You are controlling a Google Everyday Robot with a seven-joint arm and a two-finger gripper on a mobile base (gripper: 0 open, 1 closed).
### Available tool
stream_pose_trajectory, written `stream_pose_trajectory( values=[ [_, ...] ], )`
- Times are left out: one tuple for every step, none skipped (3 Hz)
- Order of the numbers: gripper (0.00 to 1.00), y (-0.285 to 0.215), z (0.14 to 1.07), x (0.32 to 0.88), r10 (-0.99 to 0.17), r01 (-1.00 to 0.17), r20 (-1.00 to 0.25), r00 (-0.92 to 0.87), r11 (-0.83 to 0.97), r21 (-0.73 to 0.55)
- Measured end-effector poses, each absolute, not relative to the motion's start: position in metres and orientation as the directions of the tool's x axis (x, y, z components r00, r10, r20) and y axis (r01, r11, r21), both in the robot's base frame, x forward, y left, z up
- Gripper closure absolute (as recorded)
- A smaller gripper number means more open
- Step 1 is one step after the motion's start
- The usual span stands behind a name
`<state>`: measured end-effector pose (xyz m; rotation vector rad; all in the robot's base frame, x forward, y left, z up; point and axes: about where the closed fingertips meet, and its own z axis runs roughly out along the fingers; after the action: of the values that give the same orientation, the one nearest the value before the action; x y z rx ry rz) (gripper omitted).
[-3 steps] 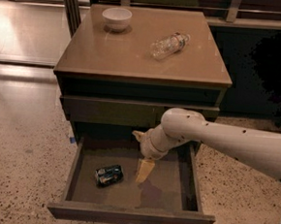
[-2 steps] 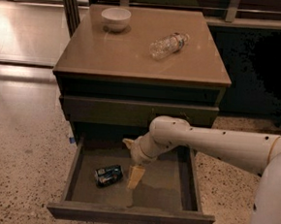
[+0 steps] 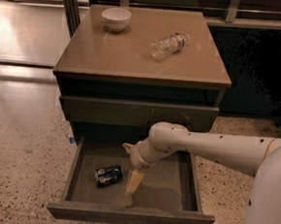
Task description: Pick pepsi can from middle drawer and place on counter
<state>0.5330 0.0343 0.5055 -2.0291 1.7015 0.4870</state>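
Note:
The pepsi can [image 3: 109,175] lies on its side on the floor of the open middle drawer [image 3: 173,189], left of centre. My gripper [image 3: 132,182] hangs from the white arm that reaches in from the right. It points down inside the drawer, just right of the can and apart from it. One pale finger [image 3: 134,180] shows clearly. The tan counter [image 3: 135,55] is the top of the dark cabinet, above the drawer.
A white bowl [image 3: 115,18] stands at the counter's back left. A clear plastic bottle [image 3: 169,45] lies on its side at the back right. A closed drawer front [image 3: 138,113] sits above the open one. Speckled floor surrounds the cabinet.
My arm has swung left and lower into the drawer, bringing the gripper closer to the can. The can has not moved.

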Motion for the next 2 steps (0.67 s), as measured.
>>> stream_pose_trajectory(
  values=[
    [0.00, 0.042, 0.466, 0.535, -0.828, -0.986, -0.535, 0.168, -0.144, -0.087],
    [0.00, 0.064, 0.413, 0.553, -0.831, -0.984, -0.528, 0.175, -0.161, -0.074]
  ],
)
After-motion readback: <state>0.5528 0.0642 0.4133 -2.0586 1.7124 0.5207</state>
